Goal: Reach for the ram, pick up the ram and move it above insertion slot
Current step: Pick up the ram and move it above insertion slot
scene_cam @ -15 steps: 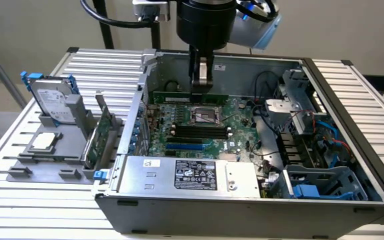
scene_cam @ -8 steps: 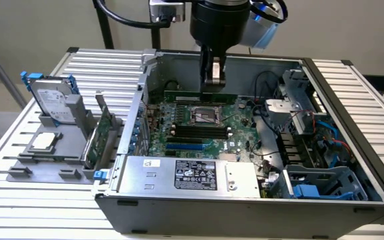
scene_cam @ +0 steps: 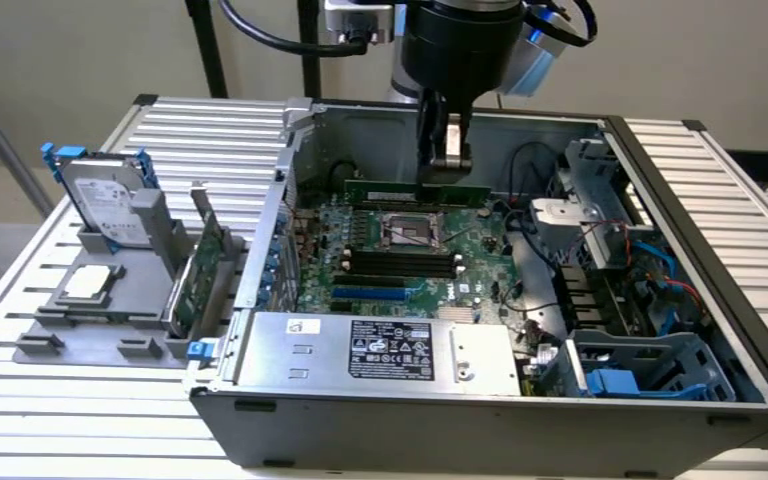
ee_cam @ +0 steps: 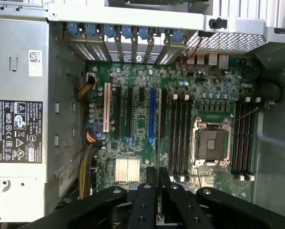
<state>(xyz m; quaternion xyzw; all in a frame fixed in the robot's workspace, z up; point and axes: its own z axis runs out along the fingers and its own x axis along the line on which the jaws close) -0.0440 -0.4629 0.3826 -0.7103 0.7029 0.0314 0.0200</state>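
A: In the exterior view, where's the ram?

B: Pinched in the claw, hanging edge-on inside the open computer case — just behind the square processor socket. The fingers are narrowed onto its top edge, near the stick's middle.

A: How will it handle?

B: I'd judge it light and stiff, a thin green board, but fragile — best gripped by the bare long edge, never the chips or contacts. The smooth board could slip.

A: And the wrist view?

B: The claw's matte black fingers sit close together, with the green motherboard below. Long black memory slots flank the socket, metallic and square. The ram itself I can't make out between the fingers.
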